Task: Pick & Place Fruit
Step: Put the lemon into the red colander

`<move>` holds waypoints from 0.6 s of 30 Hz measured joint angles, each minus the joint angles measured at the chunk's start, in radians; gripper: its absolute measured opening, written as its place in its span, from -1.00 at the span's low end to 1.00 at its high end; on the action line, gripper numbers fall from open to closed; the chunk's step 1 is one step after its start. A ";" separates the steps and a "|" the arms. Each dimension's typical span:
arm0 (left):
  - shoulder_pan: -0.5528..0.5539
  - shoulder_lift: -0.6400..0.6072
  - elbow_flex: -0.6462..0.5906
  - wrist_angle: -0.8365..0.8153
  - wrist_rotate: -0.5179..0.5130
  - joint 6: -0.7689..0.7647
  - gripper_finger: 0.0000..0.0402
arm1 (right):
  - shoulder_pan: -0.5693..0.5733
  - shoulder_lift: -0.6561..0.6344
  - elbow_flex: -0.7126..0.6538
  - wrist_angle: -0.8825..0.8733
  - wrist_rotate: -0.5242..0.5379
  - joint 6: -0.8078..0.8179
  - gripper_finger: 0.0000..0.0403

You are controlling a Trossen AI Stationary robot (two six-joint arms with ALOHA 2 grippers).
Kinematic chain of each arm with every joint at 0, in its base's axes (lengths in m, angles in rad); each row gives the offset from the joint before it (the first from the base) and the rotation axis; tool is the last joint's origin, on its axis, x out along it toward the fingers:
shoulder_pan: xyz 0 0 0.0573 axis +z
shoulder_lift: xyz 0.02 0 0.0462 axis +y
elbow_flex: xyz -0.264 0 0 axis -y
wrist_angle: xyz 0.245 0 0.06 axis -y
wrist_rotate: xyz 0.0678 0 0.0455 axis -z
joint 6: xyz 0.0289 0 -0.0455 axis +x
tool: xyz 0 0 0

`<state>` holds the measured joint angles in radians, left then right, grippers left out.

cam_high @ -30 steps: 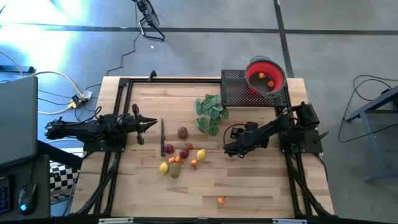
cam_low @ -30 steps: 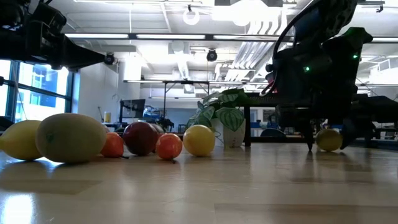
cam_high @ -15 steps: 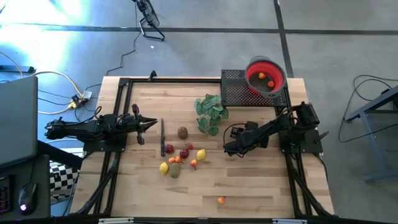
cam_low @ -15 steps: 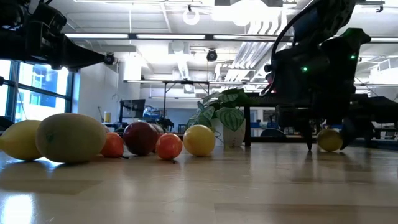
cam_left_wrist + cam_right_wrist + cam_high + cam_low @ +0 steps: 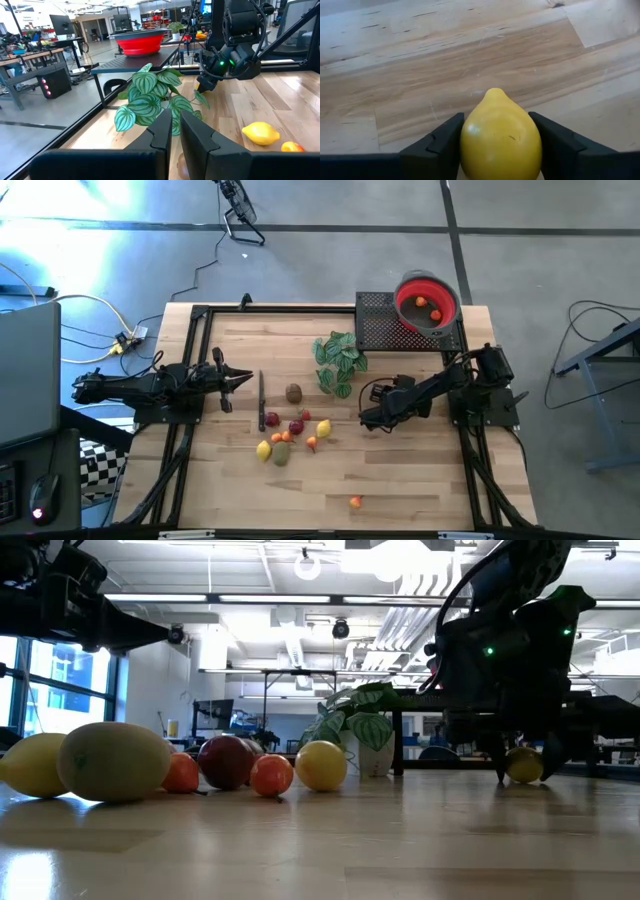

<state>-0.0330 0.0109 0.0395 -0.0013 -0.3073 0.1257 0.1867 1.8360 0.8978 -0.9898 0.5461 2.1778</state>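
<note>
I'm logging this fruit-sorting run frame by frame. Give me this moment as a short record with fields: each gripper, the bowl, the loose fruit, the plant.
right gripper: down at the table right of the fruit cluster, fingers against both sides of a yellow lemon
left gripper: shut, empty, waiting at the table's left side
red bowl: on the black stand at the far right corner, two small fruits inside
loose fruit: cluster mid-table, one orange piece alone near the front edge
potted plant: standing between cluster and bowl

Overhead looks straight down; low looks level across; both share the table (image 5: 400,480).
</note>
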 joint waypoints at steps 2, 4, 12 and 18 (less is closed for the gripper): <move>0.000 0.000 0.000 0.000 0.000 0.000 -0.83 | 0.000 0.000 0.000 -0.001 -0.002 -0.001 0.08; 0.000 0.000 0.000 0.000 0.000 0.000 -0.83 | 0.001 0.000 0.000 -0.002 -0.003 -0.002 0.10; 0.000 0.000 0.000 0.000 -0.004 0.000 -0.83 | 0.003 0.000 0.000 0.000 -0.002 -0.009 -0.04; 0.000 0.000 0.000 0.000 -0.004 0.000 -0.83 | 0.005 0.000 0.000 0.004 -0.005 -0.031 0.08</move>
<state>-0.0330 0.0106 0.0391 -0.0017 -0.3115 0.1257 0.1917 1.8359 0.8978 -0.9863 0.5412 2.1471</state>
